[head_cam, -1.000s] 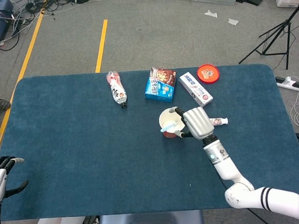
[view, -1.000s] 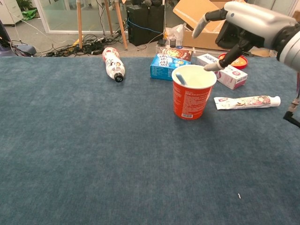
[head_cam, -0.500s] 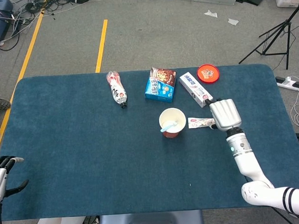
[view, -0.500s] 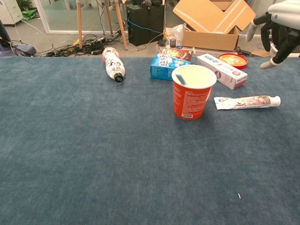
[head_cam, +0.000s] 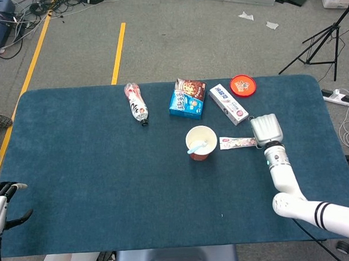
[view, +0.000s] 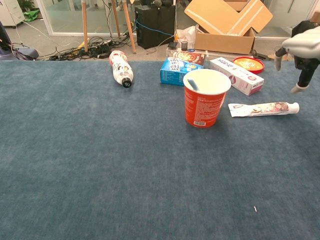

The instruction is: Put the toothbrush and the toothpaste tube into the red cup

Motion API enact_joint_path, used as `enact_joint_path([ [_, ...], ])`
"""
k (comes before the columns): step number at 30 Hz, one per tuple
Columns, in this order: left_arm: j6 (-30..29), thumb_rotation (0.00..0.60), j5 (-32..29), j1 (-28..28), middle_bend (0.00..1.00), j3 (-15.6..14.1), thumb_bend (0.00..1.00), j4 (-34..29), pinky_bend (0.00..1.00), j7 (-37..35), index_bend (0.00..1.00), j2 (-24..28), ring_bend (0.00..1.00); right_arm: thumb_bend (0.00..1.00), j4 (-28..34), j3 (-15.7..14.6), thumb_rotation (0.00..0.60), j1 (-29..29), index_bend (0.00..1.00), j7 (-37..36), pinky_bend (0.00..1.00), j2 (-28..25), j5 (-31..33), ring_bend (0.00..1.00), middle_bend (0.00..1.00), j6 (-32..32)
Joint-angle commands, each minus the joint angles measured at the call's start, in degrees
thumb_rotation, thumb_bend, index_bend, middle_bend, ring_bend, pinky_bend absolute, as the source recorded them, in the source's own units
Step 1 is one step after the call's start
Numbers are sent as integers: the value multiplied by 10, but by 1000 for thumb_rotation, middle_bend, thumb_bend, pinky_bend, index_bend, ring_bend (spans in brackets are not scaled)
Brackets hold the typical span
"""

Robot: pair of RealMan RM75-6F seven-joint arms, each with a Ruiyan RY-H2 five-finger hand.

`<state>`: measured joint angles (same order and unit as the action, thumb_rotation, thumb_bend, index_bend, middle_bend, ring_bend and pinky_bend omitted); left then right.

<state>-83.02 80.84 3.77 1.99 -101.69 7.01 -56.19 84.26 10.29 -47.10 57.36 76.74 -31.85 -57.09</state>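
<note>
The red cup [head_cam: 200, 143] [view: 205, 97] stands upright near the table's middle, with the blue toothbrush [head_cam: 196, 148] [view: 193, 83] leaning inside it. Just right of the cup, the toothpaste tube [head_cam: 237, 142] [view: 263, 108] lies flat on the blue cloth, cap pointing right. My right hand [head_cam: 265, 129] [view: 303, 51] hovers over the tube's cap end, fingers pointing down and apart, holding nothing. My left hand [head_cam: 1, 206] hovers at the table's near left edge, fingers spread and empty.
A plastic bottle [head_cam: 136, 103] lies at the back left. A blue snack box [head_cam: 187, 98], a white carton [head_cam: 228, 103] and a red lid [head_cam: 243, 85] sit behind the cup. The blue table cloth [head_cam: 95, 167] stretches wide to the left.
My right hand has left the cup's rim, moved right and lowered toward the toothpaste tube's cap end. The toothbrush stays in the cup. The left hand has not moved.
</note>
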Motion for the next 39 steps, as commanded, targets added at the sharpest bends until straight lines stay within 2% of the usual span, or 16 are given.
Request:
enact_joint_path([
  [1,0,600,0,0,315,0,171,0,275,-1,315,1,212,42,-35,-17,600,-22,350,28,1000,31,37,951,1000,13],
  [16,0,600,4,-1,315,-2,172,-2,275,-9,315,5,213,45,-124,-47,600,-50,350,41,1000,113,72,967,1000,37],
  [24,0,600,4,-1,315,-2,171,-2,275,-9,315,4,213,51,-176,-42,600,-60,352,20,1000,153,64,977,1000,54],
  [33,1,600,3,-1,316,-2,172,-2,275,-14,316,7,213,126,-221,-28,600,-56,412,-45,1000,190,18,1000,1000,68],
  [39,0,600,4,-2,315,-2,172,-2,275,-15,315,7,213,137,-242,-24,600,-55,419,-60,1000,203,8,1000,1000,75],
])
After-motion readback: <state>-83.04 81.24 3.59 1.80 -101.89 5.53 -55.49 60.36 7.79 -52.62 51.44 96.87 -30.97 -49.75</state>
